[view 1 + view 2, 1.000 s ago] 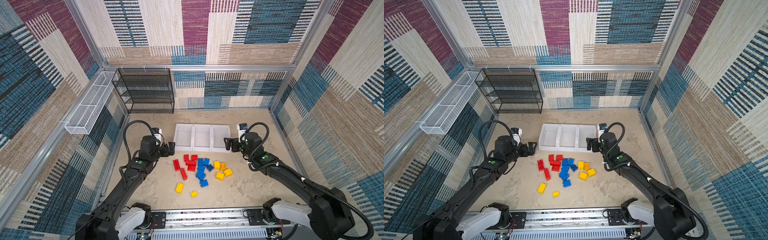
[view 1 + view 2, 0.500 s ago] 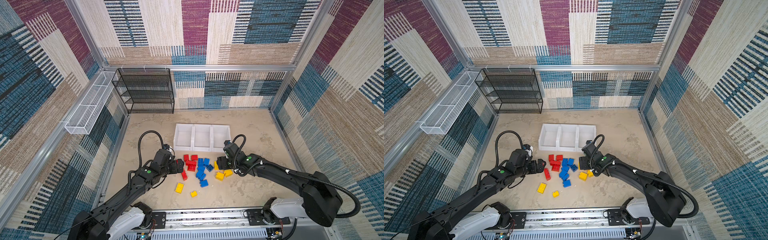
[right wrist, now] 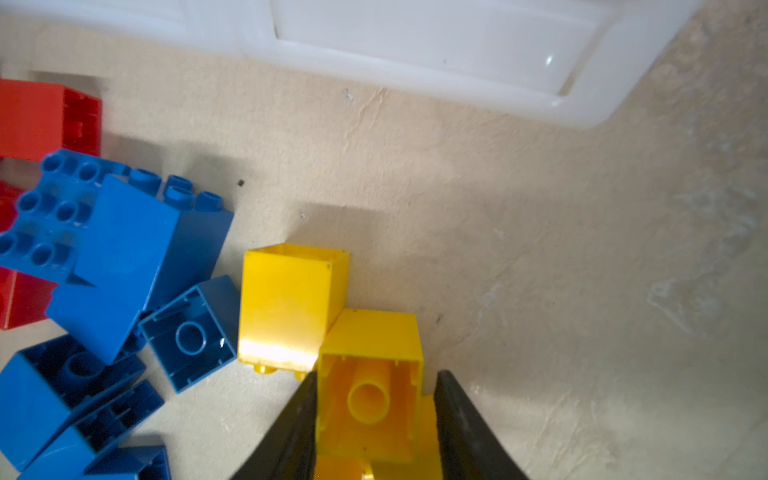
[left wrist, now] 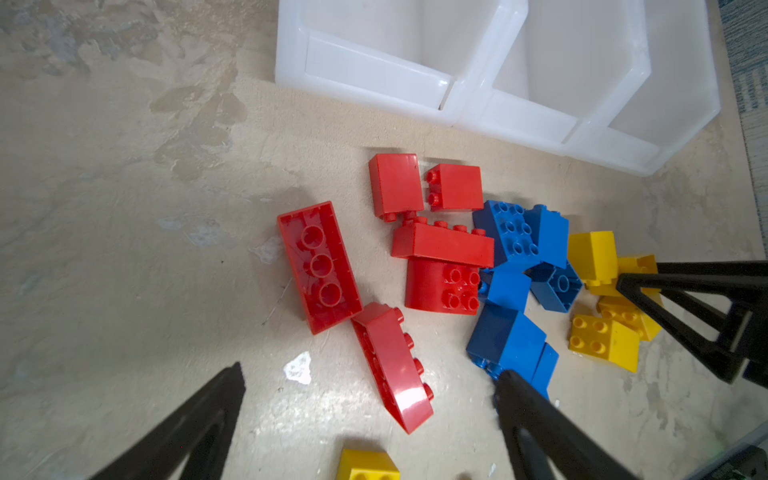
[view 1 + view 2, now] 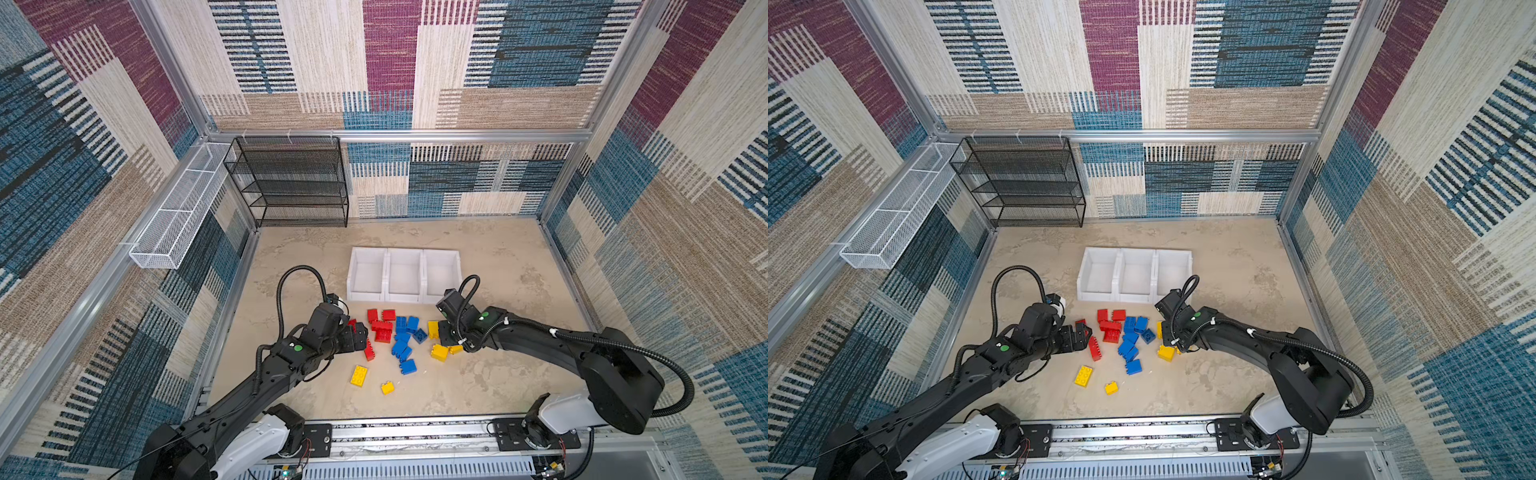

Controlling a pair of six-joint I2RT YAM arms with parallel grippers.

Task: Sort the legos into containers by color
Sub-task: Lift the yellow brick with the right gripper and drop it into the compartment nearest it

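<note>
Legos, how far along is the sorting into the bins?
Done: nothing; all three bins are empty. In hand: the right tool is closing on a yellow brick at the pile's edge, and the left tool is open over the red bricks. Left: every brick, the blue bricks included, lies outside the bins.

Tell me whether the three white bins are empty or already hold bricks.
Empty. In both top views the containers show bare white insides; all the legos lie on the table in front.
</note>
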